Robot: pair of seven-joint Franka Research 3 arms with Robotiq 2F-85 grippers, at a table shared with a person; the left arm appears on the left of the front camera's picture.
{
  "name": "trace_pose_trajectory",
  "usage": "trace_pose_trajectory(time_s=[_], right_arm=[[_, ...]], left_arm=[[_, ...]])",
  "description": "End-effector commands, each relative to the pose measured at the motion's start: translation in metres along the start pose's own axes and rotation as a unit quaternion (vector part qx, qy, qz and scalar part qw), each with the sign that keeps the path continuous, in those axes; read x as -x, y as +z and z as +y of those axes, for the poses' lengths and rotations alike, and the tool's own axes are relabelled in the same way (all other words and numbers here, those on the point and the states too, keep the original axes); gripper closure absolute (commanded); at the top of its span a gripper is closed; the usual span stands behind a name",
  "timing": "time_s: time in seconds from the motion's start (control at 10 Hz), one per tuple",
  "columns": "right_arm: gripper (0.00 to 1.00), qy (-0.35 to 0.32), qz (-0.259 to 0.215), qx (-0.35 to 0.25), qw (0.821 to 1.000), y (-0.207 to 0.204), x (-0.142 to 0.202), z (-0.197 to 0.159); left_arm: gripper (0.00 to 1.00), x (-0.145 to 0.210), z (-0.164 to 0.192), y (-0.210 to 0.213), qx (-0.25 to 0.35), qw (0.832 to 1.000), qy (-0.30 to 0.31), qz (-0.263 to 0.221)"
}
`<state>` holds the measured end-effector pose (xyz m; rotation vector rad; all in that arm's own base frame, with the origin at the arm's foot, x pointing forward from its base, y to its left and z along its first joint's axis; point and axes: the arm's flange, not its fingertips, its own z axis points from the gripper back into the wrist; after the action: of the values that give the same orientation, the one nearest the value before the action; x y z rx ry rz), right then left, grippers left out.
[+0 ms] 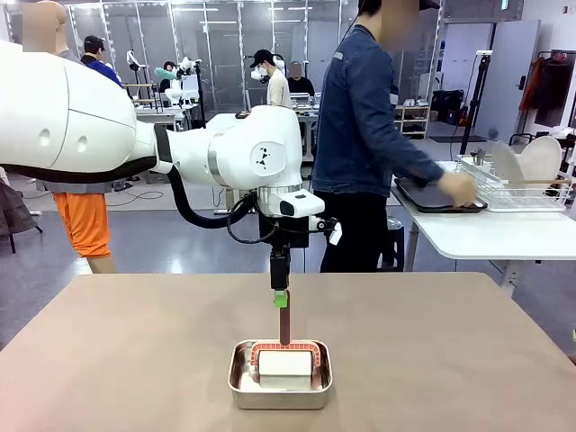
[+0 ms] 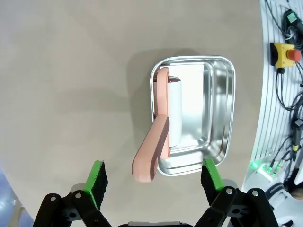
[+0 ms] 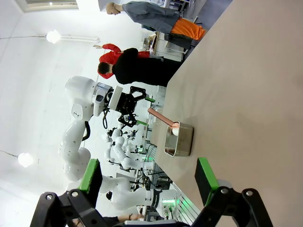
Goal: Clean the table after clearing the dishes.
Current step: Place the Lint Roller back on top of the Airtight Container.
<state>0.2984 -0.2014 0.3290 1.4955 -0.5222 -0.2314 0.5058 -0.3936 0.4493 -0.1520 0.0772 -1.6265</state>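
Worktop (image 2: 71, 94): matt beige, smooth. Pan (image 2: 222, 109): shiny polished steel. Roller (image 2: 179, 111): white paper, handle (image 2: 154, 149) matt pink plastic.

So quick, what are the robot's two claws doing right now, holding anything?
Left gripper: open, empty, above the roller's handle.
Right gripper: open, empty.

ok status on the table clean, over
Both grippers open: left gripper above pink-handled white lint roller, right gripper clear. Roller in small steel pan on beige table. Nothing in the way.
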Motion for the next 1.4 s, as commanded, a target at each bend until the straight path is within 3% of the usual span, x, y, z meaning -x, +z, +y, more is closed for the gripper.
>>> trace_pose_trajectory(time_s=[0.0,0.9,1.0,1.1,1.3], right_arm=[[0.00,0.002,-0.001,-0.003,1.000,0.000,0.003,0.002],[0.00,0.002,-0.001,-0.003,1.000,0.000,0.003,0.002],[0.00,0.002,-0.001,-0.003,1.000,0.000,0.003,0.002],[0.00,0.002,-0.001,-0.003,1.000,0.000,0.003,0.002],[0.00,0.002,-0.001,-0.003,1.000,0.000,0.003,0.002]], left_arm=[[0.00,-0.001,0.001,-0.003,0.009,1.000,0.000,0.004],[0.00,-0.001,0.004,-0.007,0.006,1.000,0.000,0.000],[0.00,0.007,0.005,0.015,0.042,0.998,0.010,-0.037],[0.00,0.025,0.005,0.040,0.049,0.992,0.057,-0.098],[0.00,0.070,-0.013,0.075,0.086,0.956,0.128,-0.250]])
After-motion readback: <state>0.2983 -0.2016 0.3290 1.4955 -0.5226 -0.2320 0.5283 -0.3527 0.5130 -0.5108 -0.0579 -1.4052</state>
